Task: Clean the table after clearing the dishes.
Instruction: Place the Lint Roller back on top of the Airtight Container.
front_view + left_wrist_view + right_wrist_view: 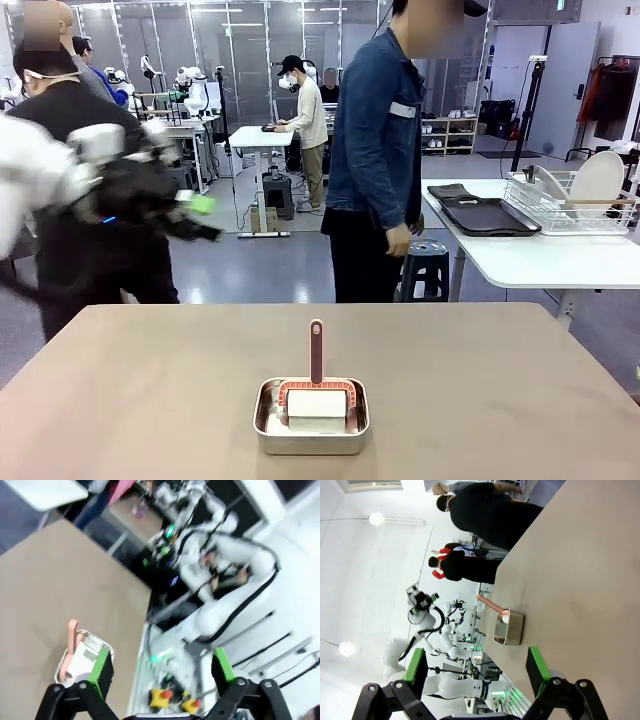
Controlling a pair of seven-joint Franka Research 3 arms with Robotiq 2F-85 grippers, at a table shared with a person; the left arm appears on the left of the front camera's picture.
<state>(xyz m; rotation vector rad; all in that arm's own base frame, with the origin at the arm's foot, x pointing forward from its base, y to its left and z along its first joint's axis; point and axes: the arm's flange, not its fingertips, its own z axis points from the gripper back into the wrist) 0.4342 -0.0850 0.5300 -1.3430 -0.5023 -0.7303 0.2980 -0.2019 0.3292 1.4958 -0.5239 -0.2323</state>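
The table [480, 390] lay bare across nearly all of its brown top, with no plates or trays left on it, so the clearing part of the job looked finished. The dishes [590, 185] appeared to sit on the smaller white table [540, 262] to the far right, white plates standing in a wire rack [560, 208] and dark trays [485, 213] stacked beside it. What remained on the big table was a small steel pan [311, 418] near the robot's edge, holding a red-handled cleaning tool [316, 375] with a white pad, its handle pointing up and away. That tool looked untouched, so the wiping itself seemed not yet begun. The left gripper [160, 672] hung raised above the left side of the table, its green-padded jaws wide apart and empty, with the pan below and off to one side in its own view. The right gripper [477, 667] was likewise spread wide and holding nothing, looking along the table top toward the pan from well away. A person in a denim jacket [378, 130] stood at the far side, between the two tables.
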